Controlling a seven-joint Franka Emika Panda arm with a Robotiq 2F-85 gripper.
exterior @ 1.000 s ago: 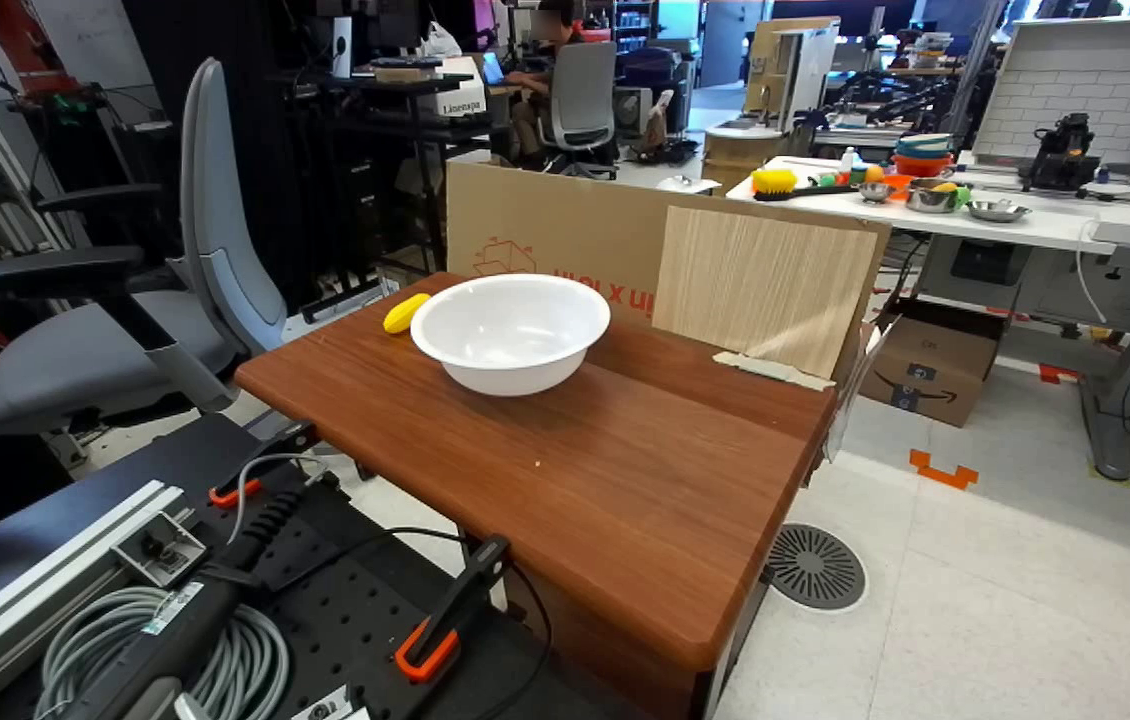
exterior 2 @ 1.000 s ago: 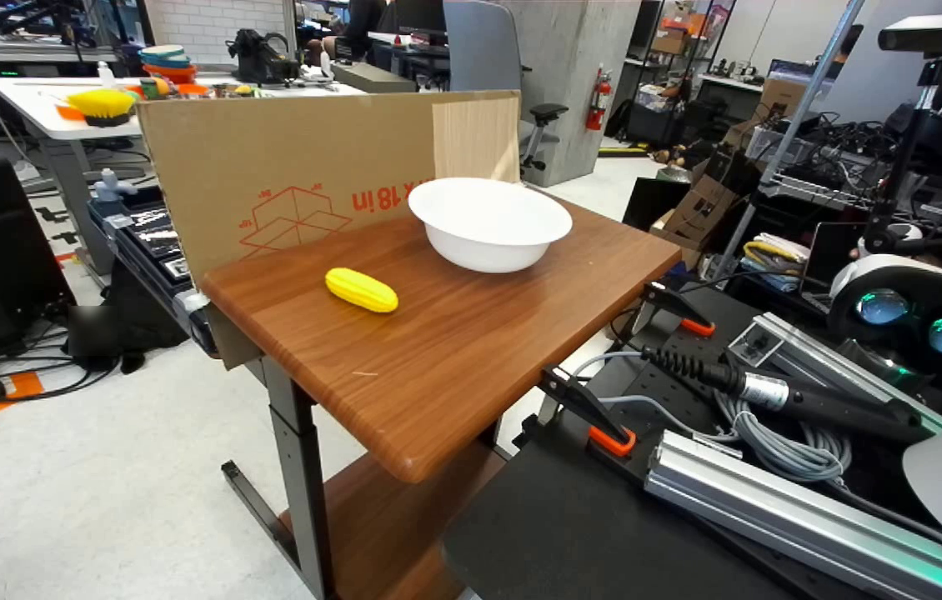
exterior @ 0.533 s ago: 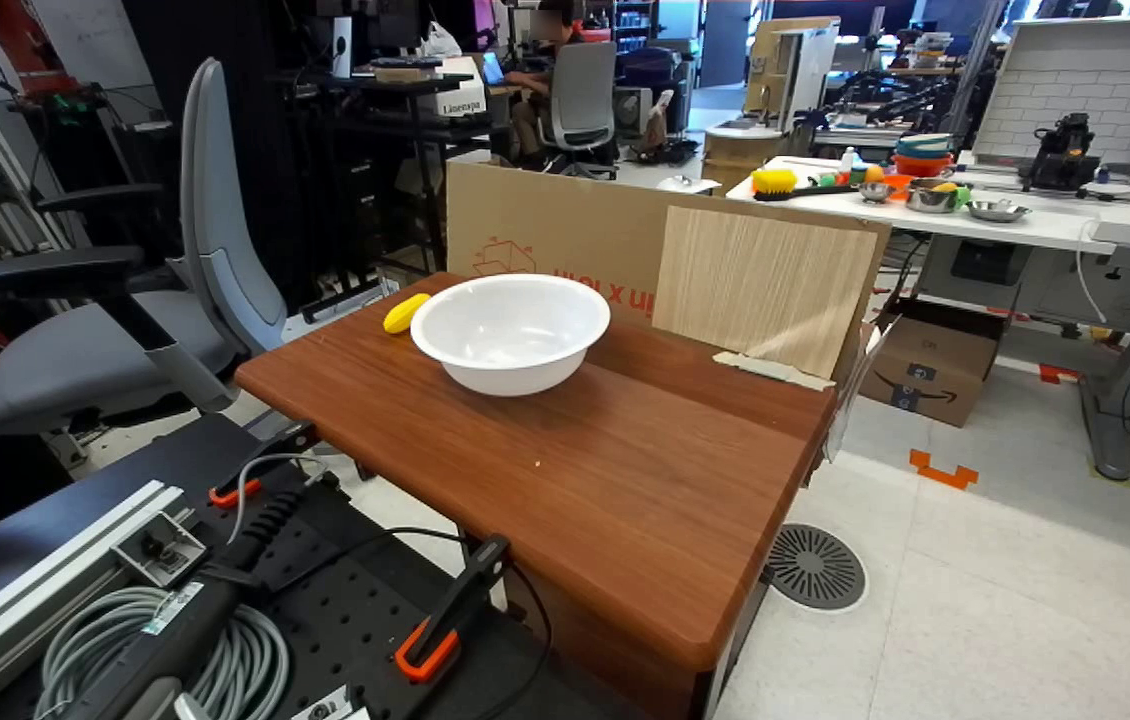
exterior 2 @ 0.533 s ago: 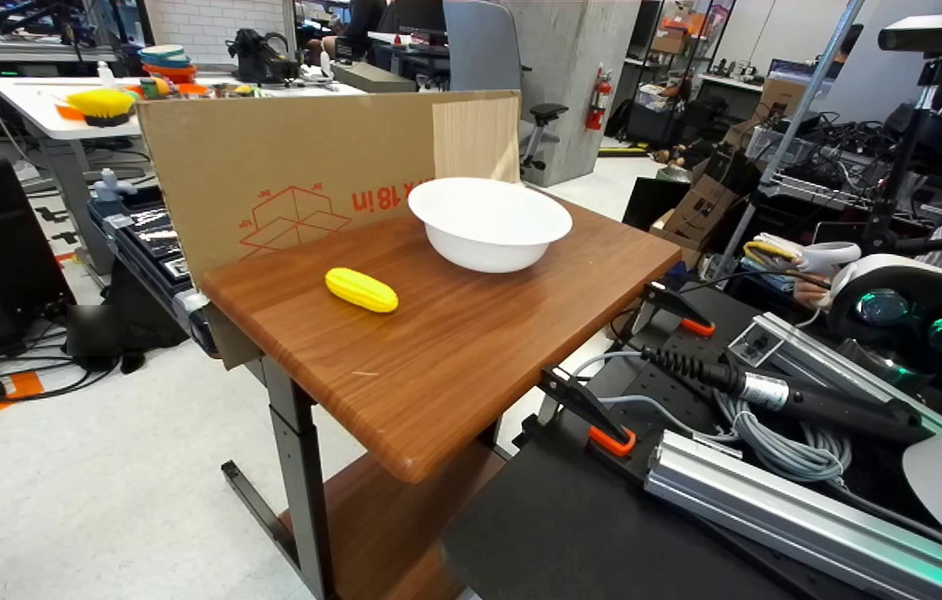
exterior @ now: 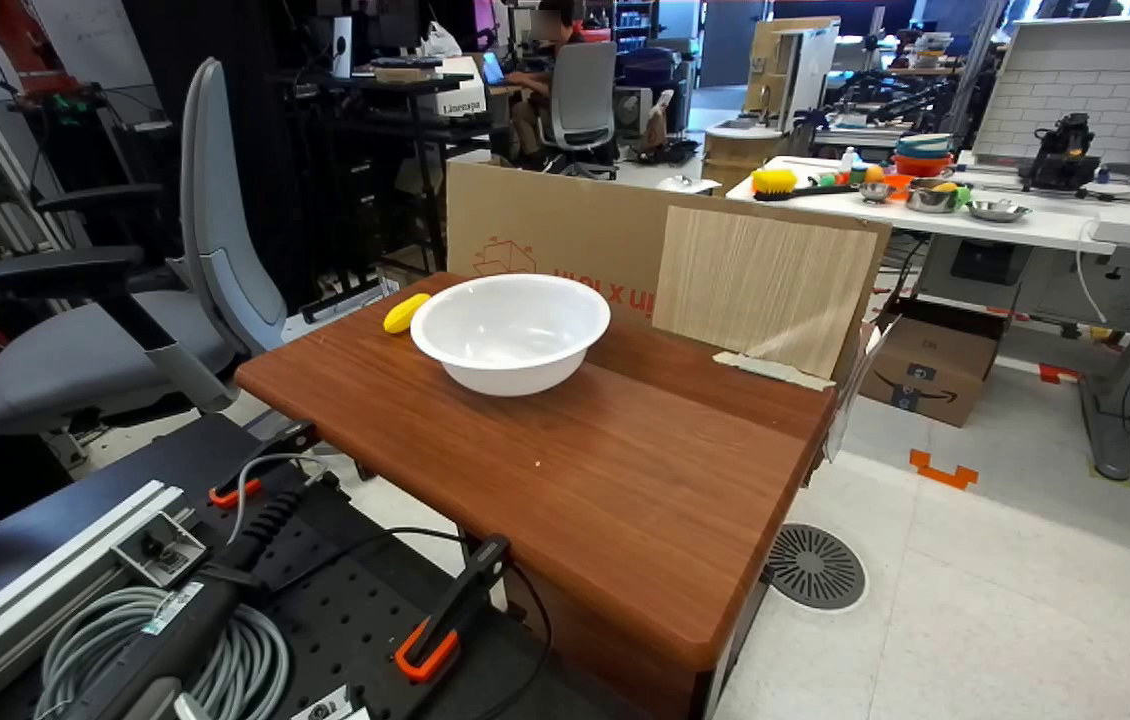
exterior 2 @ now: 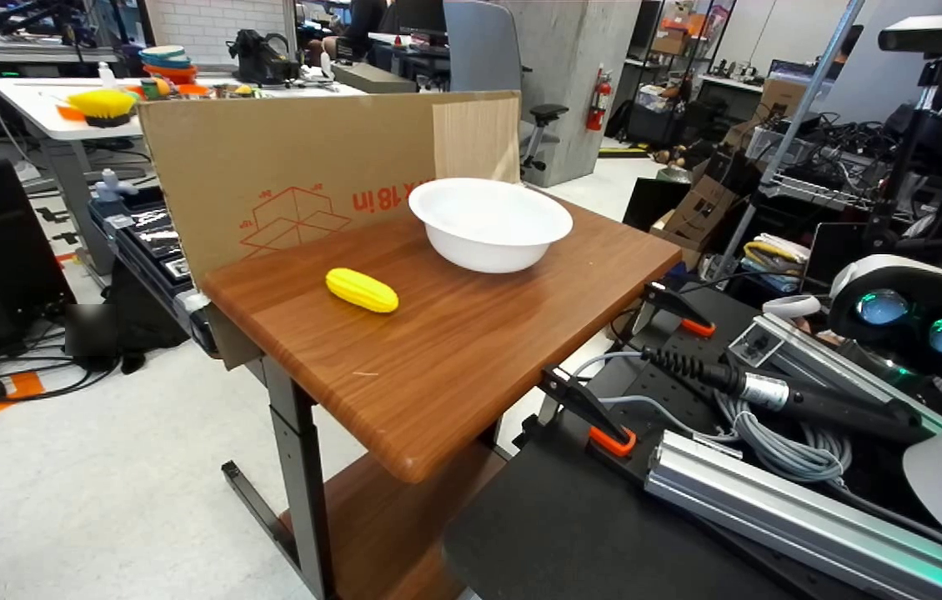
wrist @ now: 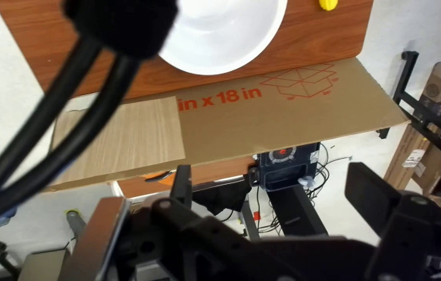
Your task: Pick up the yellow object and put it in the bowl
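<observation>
A yellow elongated, ridged object [exterior: 406,314] lies on the brown wooden table [exterior: 565,480]. It shows in both exterior views [exterior 2: 362,290], and its end shows at the top edge of the wrist view [wrist: 328,4]. A white bowl [exterior: 510,335] stands upright beside it, apart from it, in both exterior views [exterior 2: 490,229]. The bowl is cut off by the top edge in the wrist view [wrist: 220,43], and its inside shows nothing in it. My gripper [wrist: 273,189] is open with nothing between its fingers, away from both things. It is outside both exterior views.
A cardboard panel [exterior 2: 304,167] stands along the table's far edge, with a light wood-grain sheet [exterior: 765,290] against it. Black clamps with orange ends [exterior 2: 588,408] hold the near edge by a black platform [exterior 2: 554,508]. Black cables [wrist: 60,113] cross the wrist view.
The yellow object and the bowl have not moved. A white ring-shaped device at the right of an exterior view has moved down and left, and part of a person shows at the right edge.
</observation>
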